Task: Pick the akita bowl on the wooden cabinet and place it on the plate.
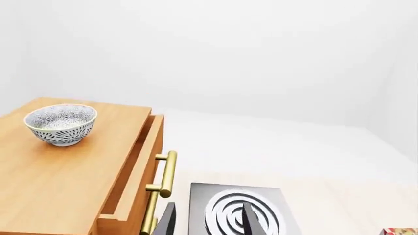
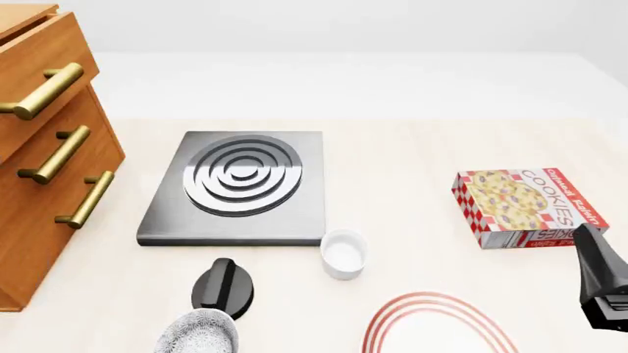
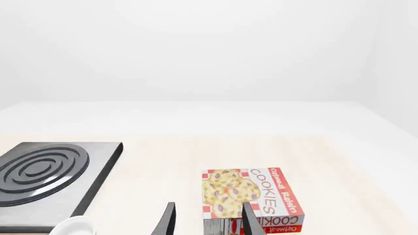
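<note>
Two akita bowls: twin (image 2: 197, 334) nearest, one (image 1: 60, 123) atop the wooden cabinet (image 1: 58, 176). One plate (image 2: 442, 327), ramekin (image 2: 343, 252), stove (image 2: 240, 184), cookie box (image 2: 525, 207). Both my grippers (image 1: 207, 220) (image 3: 205, 220) gape, empty.

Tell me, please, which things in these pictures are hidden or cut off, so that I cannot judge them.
- Plate: front view, bottom edge cuts it; only part of the red rings shows.
- Speckled bowl on the table: front view, bottom edge cuts it.
- Akita bowl on the wooden cabinet: seen only in the left wrist view.
- Right gripper: only the fingertips show.
</note>
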Available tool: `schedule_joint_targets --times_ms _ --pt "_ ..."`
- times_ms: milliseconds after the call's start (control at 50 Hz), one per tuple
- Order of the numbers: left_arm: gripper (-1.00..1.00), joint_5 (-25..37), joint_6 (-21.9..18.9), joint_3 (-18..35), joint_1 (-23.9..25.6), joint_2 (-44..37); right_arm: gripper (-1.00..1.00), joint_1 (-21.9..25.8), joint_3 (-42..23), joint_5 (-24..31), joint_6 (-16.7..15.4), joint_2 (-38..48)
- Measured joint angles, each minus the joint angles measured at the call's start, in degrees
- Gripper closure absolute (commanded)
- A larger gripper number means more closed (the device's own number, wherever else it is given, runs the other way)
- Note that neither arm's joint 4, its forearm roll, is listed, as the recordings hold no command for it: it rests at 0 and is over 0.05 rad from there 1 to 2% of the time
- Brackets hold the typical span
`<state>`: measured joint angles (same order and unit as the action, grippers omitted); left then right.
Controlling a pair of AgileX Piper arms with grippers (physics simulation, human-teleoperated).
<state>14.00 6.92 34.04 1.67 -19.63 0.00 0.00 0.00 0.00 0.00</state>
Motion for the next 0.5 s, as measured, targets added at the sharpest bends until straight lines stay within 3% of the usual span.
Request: schedule_joint_targets --times_ms 500 --pt "-1.0 2.44 2.15 10.19 -2.5 -8.1 -1.0 0.0 0.0 0.0 0.0 0.0"
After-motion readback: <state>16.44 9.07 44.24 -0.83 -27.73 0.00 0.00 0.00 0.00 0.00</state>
